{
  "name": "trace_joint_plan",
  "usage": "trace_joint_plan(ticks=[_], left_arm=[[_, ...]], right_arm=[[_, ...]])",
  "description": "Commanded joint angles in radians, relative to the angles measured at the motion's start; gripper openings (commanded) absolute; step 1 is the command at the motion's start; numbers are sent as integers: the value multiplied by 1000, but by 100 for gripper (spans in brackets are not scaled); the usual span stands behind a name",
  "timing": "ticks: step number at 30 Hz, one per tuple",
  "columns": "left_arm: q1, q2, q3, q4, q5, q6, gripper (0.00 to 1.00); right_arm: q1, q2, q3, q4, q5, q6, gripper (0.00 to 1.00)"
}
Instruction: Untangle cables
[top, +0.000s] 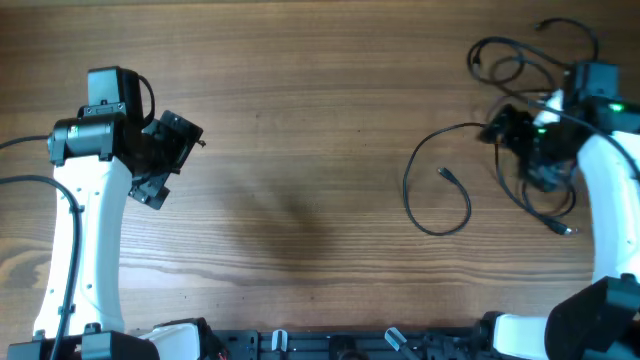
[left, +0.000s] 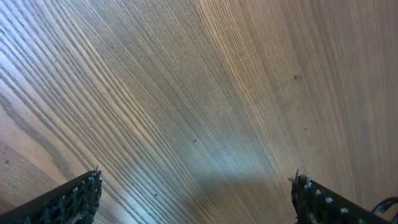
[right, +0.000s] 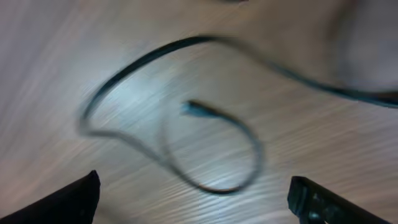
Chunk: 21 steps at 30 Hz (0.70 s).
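You see the left gripper (left: 197, 179) at 9 o'clock above the light wooden table (top: 300, 150), jaws wide, holding nothing. The thin black cables (top: 406, 187) lie in loose loops at 3 o'clock, and the right gripper (right: 193, 180) hangs over them, wide and empty.

Your overhead view is bright, evenly lit and in sharp focus. The table (top: 300, 120) carries only a faint, soft shadow near its middle. Your left wrist view is sharp and the grain is crisp, with a cool bluish sheen across the left and centre and a soft shadow at the lower middle. Your right wrist view is smeared with blur: the cable (right: 199, 110) reads soft-edged, and a pale glare patch lies on the wood beside it.
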Motion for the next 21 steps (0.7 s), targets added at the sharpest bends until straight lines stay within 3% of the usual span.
trace_joint_plan(ticks=[1, 4, 7, 11, 16, 19, 21], left_arm=[[3, 5, 2, 0, 1, -2, 100], [3, 5, 2, -1, 1, -2, 100], [3, 5, 2, -1, 1, -1, 100], [3, 5, 2, 0, 1, -1, 100], [3, 5, 2, 0, 1, -2, 100], [3, 5, 2, 0, 1, -1, 100], [3, 5, 2, 0, 1, -1, 100]], right_arm=[[-110, -21, 0, -30, 215, 81, 100], [-179, 3, -41, -22, 290, 171, 99], [-241, 55, -101, 20, 260, 170, 91], [-244, 153, -138, 56, 258, 170, 80], [-245, 267, -138, 74, 346, 217, 80], [-251, 336, -138, 95, 346, 222, 67], [-265, 366, -138, 74, 338, 221, 66]])
